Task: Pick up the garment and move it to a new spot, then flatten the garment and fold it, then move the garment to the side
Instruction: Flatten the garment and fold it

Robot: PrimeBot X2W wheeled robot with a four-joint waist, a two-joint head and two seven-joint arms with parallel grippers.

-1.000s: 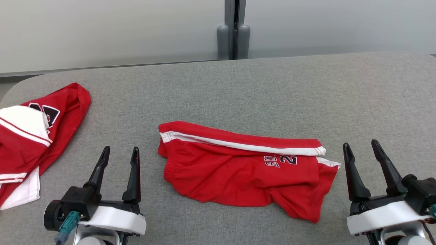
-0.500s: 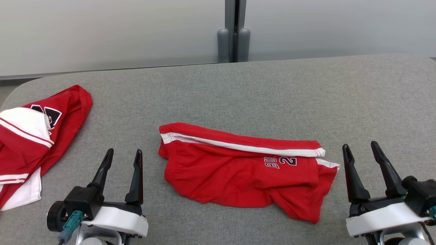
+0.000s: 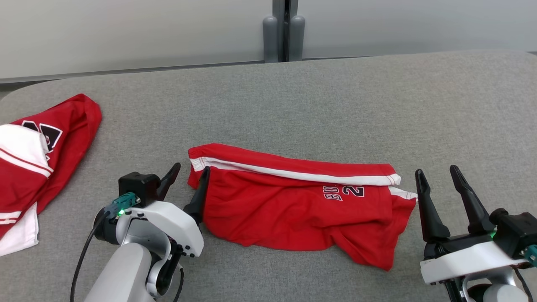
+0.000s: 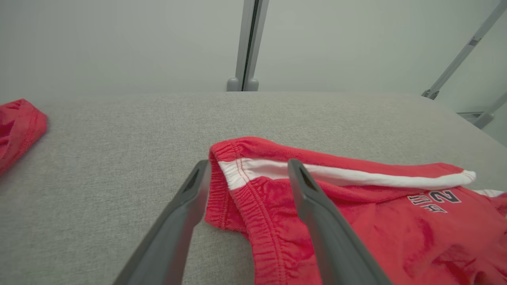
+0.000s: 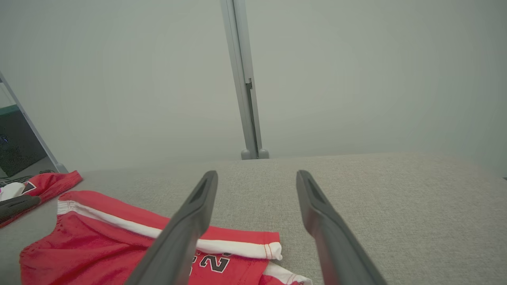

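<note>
Red shorts [image 3: 293, 209] with a white side stripe and dark lettering lie rumpled at the middle of the grey table [image 3: 335, 109]. My left gripper [image 3: 189, 173] stands open at the shorts' left waistband corner, one finger over the cloth, the other over bare table. In the left wrist view the elastic waistband [image 4: 237, 190] lies between the open fingers [image 4: 186, 213] of the left gripper [image 4: 247, 168]. My right gripper [image 3: 436, 174] is open just right of the shorts' hem, apart from it; its wrist view has the shorts [image 5: 99, 245] at the lower left below the gripper [image 5: 255, 176].
A second red and white garment [image 3: 37, 163] is heaped at the table's left edge. A pale wall with a grey post [image 3: 280, 33] stands behind the table. Bare grey surface stretches across the far and right parts.
The left arm has swung forward and right, bringing its open fingers to the shorts' waistband corner. The right gripper holds its place. The head camera has shifted slightly.
</note>
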